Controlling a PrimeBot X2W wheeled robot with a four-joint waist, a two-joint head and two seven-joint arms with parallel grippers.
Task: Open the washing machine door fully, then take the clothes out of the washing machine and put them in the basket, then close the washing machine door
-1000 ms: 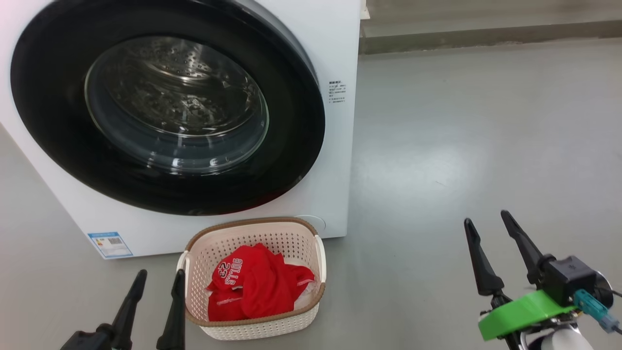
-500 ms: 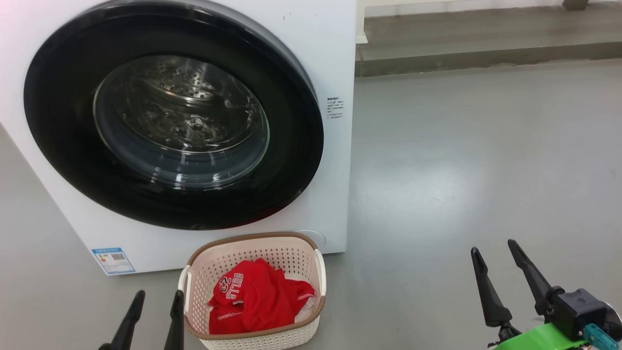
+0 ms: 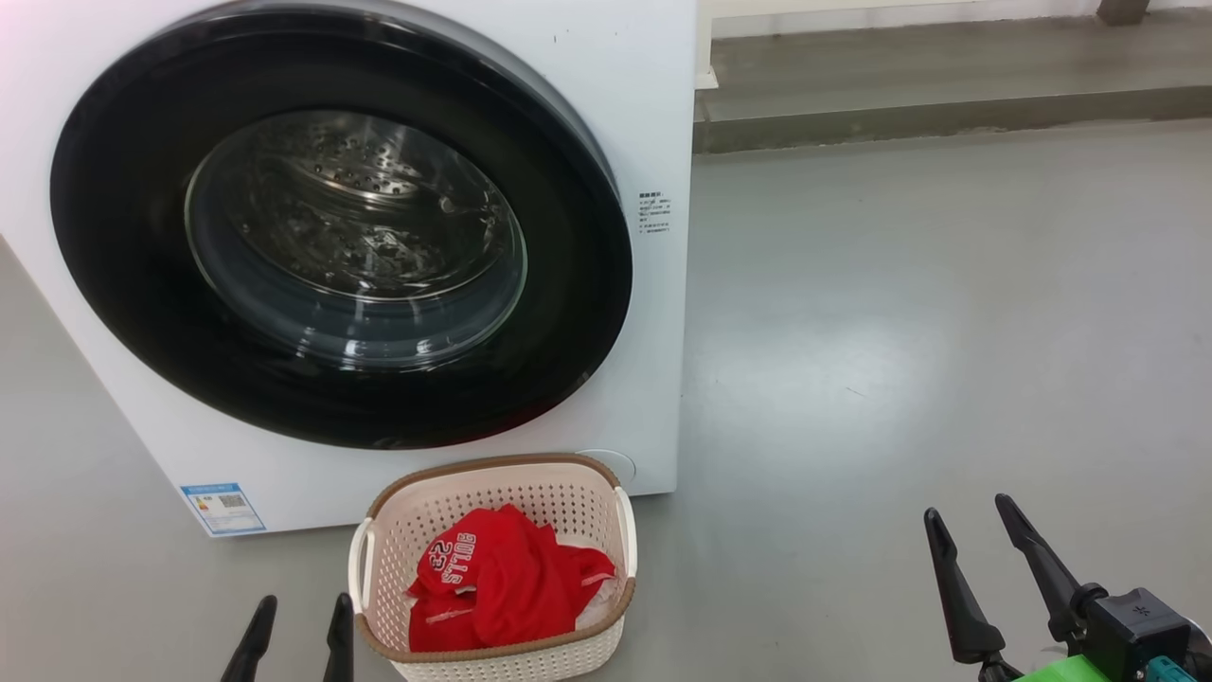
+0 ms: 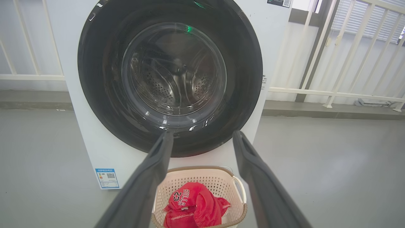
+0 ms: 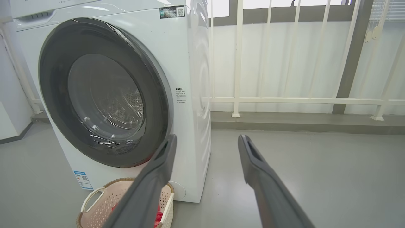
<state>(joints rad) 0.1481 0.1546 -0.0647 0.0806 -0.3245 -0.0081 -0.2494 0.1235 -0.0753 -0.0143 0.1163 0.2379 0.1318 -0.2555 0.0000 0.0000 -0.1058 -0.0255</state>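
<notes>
In the head view the washing machine (image 3: 653,114) is filling the 10 o'clock quarter. The washing machine door (image 3: 341,237) is lying flat against its white front, and its black rim is looking flush in the right wrist view too. Whether the latch is actually catching, these views are not showing. Through the glass bowl the steel drum (image 4: 174,79) is showing bare metal with no red in it. The clothes (image 3: 502,587) are sitting bunched in the basket (image 3: 492,463), which is standing on the grey floor (image 3: 900,332) at 6 o'clock, just in front of the machine and below the door. The left gripper (image 3: 304,600) is hovering at 7 o'clock, just beside the basket's left handle, its fingers spread wide and carrying nothing. The right gripper (image 3: 968,507) is hanging at 5 o'clock, well apart from machine and basket, likewise spread wide and empty. Judging from this layout, all three steps are looking complete and the robot is sitting at the very end of the task. The next move is calling for little: at most a light press on the rim to check that the door is seating firmly, while keeping the left fingers from knocking the basket.
</notes>
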